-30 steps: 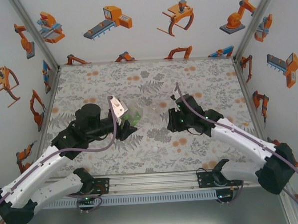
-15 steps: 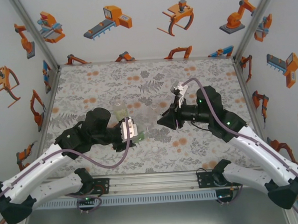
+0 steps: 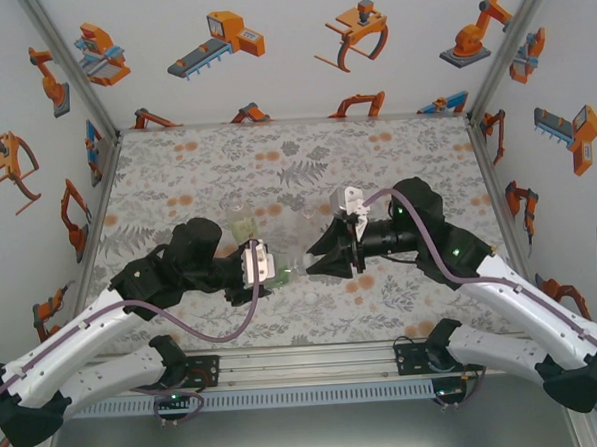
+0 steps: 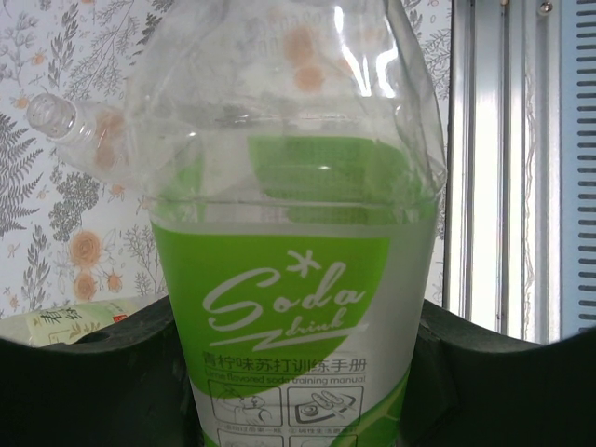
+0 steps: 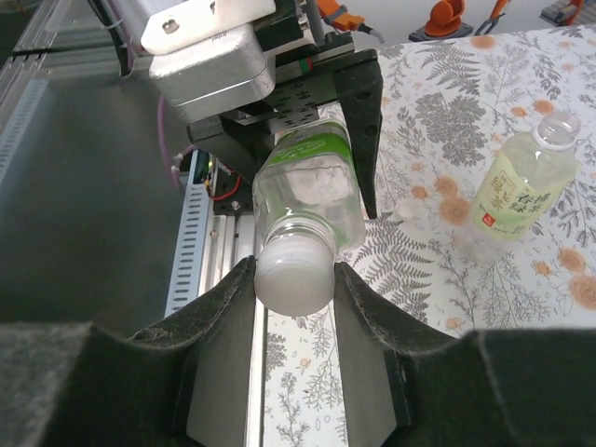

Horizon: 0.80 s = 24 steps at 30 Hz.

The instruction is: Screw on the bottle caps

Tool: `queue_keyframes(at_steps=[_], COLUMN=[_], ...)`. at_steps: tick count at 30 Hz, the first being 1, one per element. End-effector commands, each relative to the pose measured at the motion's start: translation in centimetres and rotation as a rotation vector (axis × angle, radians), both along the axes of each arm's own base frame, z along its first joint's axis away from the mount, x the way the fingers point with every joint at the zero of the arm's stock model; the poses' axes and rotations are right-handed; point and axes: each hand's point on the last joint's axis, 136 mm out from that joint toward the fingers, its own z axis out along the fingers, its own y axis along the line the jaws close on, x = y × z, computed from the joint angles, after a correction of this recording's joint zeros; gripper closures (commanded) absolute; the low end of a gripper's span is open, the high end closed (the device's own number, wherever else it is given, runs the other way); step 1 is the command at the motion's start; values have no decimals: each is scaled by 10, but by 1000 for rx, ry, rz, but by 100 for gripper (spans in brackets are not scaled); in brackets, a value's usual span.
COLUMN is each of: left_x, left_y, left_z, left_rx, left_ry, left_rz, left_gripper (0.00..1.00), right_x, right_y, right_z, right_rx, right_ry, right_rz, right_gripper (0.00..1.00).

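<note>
My left gripper [image 3: 271, 270] is shut on the green-tinted bottle [image 4: 293, 279] and holds it level, with the neck pointing right. A whitish bottle cap [image 5: 293, 277] sits on that neck. My right gripper [image 5: 293, 270] is shut on the cap, one finger pressing each side; in the top view it [image 3: 316, 264] meets the bottle's mouth. The yellowish bottle [image 5: 523, 184] stands uncapped on the table [image 3: 244, 229]. The colourless bottle [image 4: 88, 140] stands uncapped behind the green one. A second pale cap [image 3: 310, 296] lies on the table near the front.
The flower-patterned table [image 3: 405, 148] is walled on three sides. A metal rail [image 3: 306, 363] runs along the near edge, below the held bottle [image 5: 214, 270]. The back half of the table has free room.
The left gripper rolled and carried the green bottle toward the front. The right gripper swung round to face left and moved onto the bottle's neck with the cap.
</note>
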Motion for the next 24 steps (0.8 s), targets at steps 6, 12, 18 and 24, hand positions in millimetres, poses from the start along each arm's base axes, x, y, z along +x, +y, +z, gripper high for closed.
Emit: queue_keyframes(at_steps=[6, 12, 18, 24], left_x=[-8, -1, -3, -14], left_y=[-2, -3, -5, -8], left_z=[-2, 5, 10, 16], left_rx=[-9, -41, -73, -104], left_ry=[6, 4, 16, 39], left_rz=[-46, 6, 3, -53], left_gripper=[100, 100, 100, 100], right_x=[-6, -18, -23, -26], right_y=[5, 9, 14, 13], right_z=[8, 1, -8, -13], right_rx=[11, -21, -69, -88], right_ry=[-73, -81, -113, -168], right_rz=[33, 84, 94, 101], right_gripper=[100, 100, 100, 100])
